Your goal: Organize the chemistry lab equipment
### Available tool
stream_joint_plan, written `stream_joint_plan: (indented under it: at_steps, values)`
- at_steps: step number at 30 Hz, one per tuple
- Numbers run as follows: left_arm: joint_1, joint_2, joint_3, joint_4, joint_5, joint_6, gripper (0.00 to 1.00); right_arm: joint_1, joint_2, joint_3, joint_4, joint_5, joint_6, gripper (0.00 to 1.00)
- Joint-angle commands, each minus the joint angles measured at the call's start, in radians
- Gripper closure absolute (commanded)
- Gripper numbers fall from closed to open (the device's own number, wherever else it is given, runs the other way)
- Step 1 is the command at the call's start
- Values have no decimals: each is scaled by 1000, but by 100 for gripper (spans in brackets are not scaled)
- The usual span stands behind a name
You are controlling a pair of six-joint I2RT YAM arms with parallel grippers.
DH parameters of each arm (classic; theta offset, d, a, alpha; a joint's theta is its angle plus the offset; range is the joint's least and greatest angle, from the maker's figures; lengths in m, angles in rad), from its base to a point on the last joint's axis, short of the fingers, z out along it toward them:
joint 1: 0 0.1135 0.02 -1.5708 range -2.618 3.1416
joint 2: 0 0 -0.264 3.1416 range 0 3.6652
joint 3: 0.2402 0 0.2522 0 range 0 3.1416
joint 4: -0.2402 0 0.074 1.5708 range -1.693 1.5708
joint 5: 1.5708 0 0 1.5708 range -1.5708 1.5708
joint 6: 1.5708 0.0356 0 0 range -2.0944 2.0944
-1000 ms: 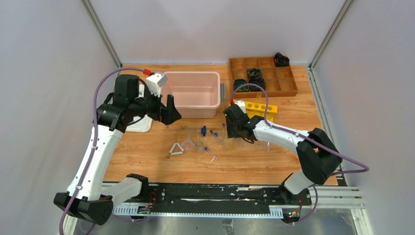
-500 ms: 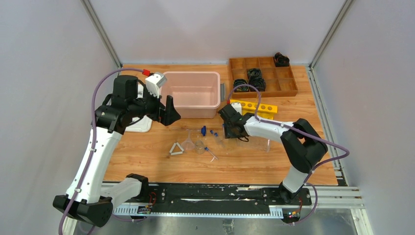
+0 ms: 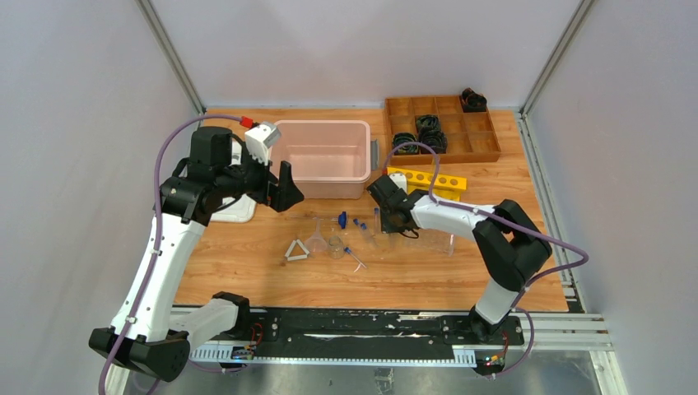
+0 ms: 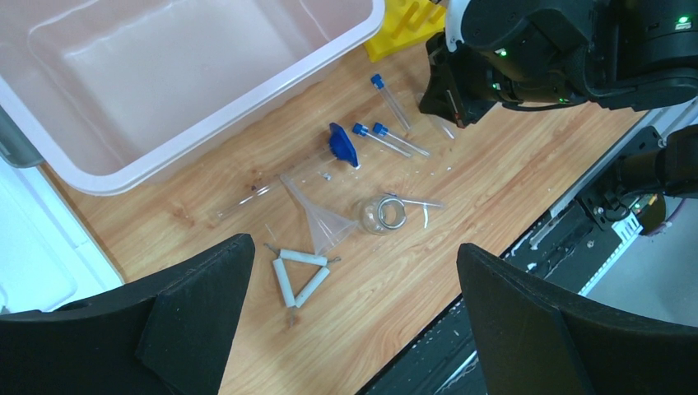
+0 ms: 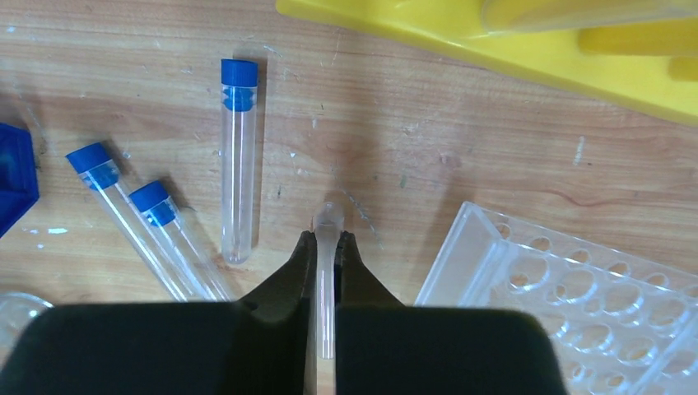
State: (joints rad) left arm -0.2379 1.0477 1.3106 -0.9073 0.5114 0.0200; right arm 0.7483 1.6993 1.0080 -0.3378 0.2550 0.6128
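Note:
My right gripper point(image 5: 328, 239) is shut on a thin clear uncapped tube point(image 5: 328, 218) lying on the wood; in the top view the gripper point(image 3: 387, 224) is low over the table. Three blue-capped tubes point(image 5: 237, 156) lie just to its left and the clear tube rack point(image 5: 576, 296) to its right. My left gripper point(image 4: 354, 247) hangs open and empty, high over the white triangle point(image 4: 300, 271), clear funnel point(image 4: 325, 222) and small clear jar point(image 4: 383, 214).
A pink bin point(image 3: 323, 156) stands behind the items, with a yellow rack point(image 3: 428, 181) to its right. At the back right, a wooden tray point(image 3: 444, 127) holds black coiled bundles. A clear measuring cylinder with a blue base point(image 4: 342, 144) lies near the funnel.
My right gripper came down a little, then closed its fingers on the thin clear tube. The left arm has not moved.

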Motion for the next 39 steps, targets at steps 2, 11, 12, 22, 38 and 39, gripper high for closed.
stream_joint_plan:
  at_steps: [2, 11, 12, 22, 38, 39]
  values:
    - [-1, -26, 4, 8, 46, 38, 0, 6, -129, 41, -62, 16, 7, 100]
    - [-1, -29, 36, 8, 159, 62, 0, 85, -337, 203, -59, -43, 28, 100]
    - [-1, -29, 22, 8, 175, 55, 0, 100, -343, 226, -41, -39, 26, 100]
    - [-1, -18, -69, 141, 306, -93, 4, 217, -244, 414, 177, -39, 60, 100]
    - [-1, -44, -149, 332, 307, -197, 15, 251, -245, 413, 356, -151, 164, 100]
    - [-1, -41, -149, 344, 307, -206, 16, 254, -247, 419, 352, -145, 154, 100]
